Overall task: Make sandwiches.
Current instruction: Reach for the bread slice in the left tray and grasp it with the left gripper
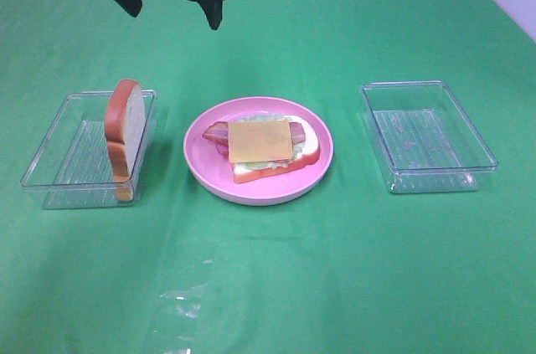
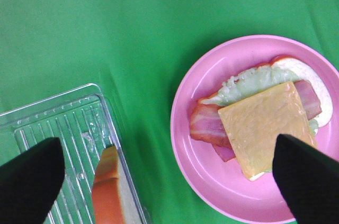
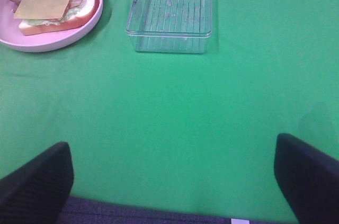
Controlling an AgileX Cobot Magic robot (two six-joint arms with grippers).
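Observation:
An open sandwich [image 1: 266, 146] lies on the round pink plate [image 1: 201, 166]: a bread slice, pale lettuce, bacon strips and a yellow cheese square [image 1: 260, 141] on top. It also shows in the left wrist view [image 2: 265, 126] and the right wrist view [image 3: 53, 8]. A second bread slice [image 1: 123, 126] stands on edge against the right wall of the left clear tray [image 1: 59, 153]. My left gripper [image 1: 174, 1] hangs open and empty high above the table's far side. My right gripper [image 3: 169, 181] is open and empty over bare cloth, out of the exterior view.
An empty clear tray [image 1: 425, 135] stands right of the plate, also in the right wrist view [image 3: 170, 12]. Green cloth covers the whole table. Light glare shows near the front.

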